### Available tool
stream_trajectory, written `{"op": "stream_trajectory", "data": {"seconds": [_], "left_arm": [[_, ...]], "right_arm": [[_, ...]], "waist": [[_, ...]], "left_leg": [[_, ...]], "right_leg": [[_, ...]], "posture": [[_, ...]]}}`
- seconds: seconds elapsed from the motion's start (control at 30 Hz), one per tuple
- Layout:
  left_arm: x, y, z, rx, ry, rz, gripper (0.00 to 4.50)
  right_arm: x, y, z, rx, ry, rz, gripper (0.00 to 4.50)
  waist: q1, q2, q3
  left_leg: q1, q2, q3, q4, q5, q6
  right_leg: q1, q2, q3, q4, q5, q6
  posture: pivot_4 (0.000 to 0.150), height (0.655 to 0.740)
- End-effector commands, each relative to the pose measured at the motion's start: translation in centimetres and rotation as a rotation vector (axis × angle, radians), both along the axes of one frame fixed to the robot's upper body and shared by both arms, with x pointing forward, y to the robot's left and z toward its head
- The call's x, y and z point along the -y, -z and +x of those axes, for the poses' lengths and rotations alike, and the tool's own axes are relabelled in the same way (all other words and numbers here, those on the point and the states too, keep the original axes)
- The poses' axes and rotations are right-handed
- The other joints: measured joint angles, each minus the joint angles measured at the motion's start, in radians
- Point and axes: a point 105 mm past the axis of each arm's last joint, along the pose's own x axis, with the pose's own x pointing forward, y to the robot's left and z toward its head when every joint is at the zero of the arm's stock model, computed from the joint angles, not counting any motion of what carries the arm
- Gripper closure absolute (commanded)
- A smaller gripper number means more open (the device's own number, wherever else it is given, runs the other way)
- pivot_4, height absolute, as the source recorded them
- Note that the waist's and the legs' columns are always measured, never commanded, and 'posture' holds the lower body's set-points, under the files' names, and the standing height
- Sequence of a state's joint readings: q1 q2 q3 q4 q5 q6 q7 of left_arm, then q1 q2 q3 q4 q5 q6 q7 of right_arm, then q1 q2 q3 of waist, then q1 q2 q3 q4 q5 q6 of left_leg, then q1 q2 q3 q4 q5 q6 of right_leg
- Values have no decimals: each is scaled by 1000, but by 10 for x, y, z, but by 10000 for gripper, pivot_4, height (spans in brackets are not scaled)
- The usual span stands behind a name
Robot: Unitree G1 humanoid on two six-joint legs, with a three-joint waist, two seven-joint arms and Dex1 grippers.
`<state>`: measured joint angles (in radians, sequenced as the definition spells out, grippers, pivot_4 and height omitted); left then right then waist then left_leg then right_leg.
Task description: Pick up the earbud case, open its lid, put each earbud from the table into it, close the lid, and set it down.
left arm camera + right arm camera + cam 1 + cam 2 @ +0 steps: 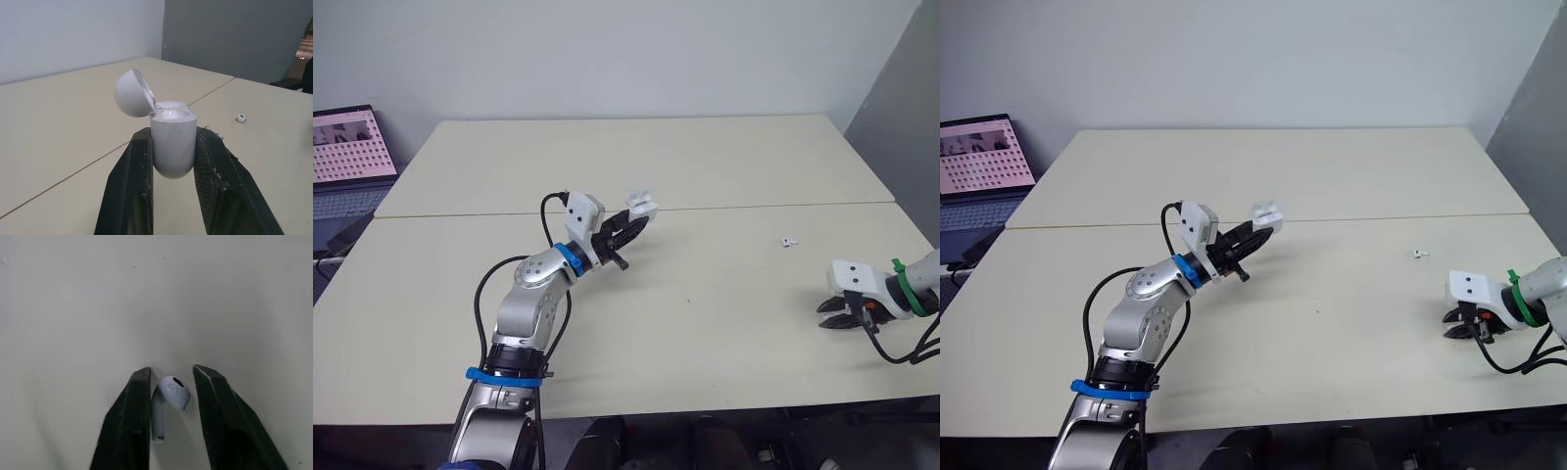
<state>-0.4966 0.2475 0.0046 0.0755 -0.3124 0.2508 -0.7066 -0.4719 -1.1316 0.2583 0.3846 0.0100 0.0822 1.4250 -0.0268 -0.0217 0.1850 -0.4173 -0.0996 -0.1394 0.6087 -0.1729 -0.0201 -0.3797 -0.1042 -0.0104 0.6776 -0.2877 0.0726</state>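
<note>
My left gripper (640,219) is raised over the middle of the table, shut on the white earbud case (172,142). The case stands upright between the fingers with its lid (131,93) swung open. One white earbud (172,390) lies on the table near the right front edge. My right gripper (838,314) is down at the table with a finger on each side of it. The earbud leans against one finger, with a slim gap to the other. A second earbud (789,240) lies further back on the right half of the table.
The beige table (705,323) has a seam (783,207) running across its middle. A laptop (347,147) with a lit screen sits off the table's far left corner. A grey wall panel (901,88) stands at the right.
</note>
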Motion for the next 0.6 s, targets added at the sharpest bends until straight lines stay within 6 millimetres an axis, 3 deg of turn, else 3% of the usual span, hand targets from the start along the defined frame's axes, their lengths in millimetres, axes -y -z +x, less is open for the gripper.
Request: {"op": "stream_trajectory", "data": {"seconds": [0.03,0.23,0.43,0.6], "left_arm": [[3,-17,-6,71,12,-6,37561],[3,-15,-7,63,25,4,37561],[5,-16,-7,64,26,0,37561],[4,-16,-8,64,21,-1,37561]], "right_arm": [[11,6,-8,-39,2,-55,17209],[25,6,-16,-44,-25,-141,17209],[23,5,-10,-37,87,-103,17209],[13,0,-11,-70,288,13,17209]], "waist": [[0,0,0],[7,0,0],[21,0,0],[24,0,0]], "left_leg": [[0,0,0,0,0,0],[0,0,0,0,0,0],[0,0,1,0,0,0],[0,1,1,1,0,1]], "right_leg": [[0,0,0,-1,0,0],[1,0,0,-2,0,1],[1,0,0,-4,1,1],[1,0,0,-4,1,1]], "posture": [[1500,7400],[1500,7400],[1500,7400],[1500,7400]]}}
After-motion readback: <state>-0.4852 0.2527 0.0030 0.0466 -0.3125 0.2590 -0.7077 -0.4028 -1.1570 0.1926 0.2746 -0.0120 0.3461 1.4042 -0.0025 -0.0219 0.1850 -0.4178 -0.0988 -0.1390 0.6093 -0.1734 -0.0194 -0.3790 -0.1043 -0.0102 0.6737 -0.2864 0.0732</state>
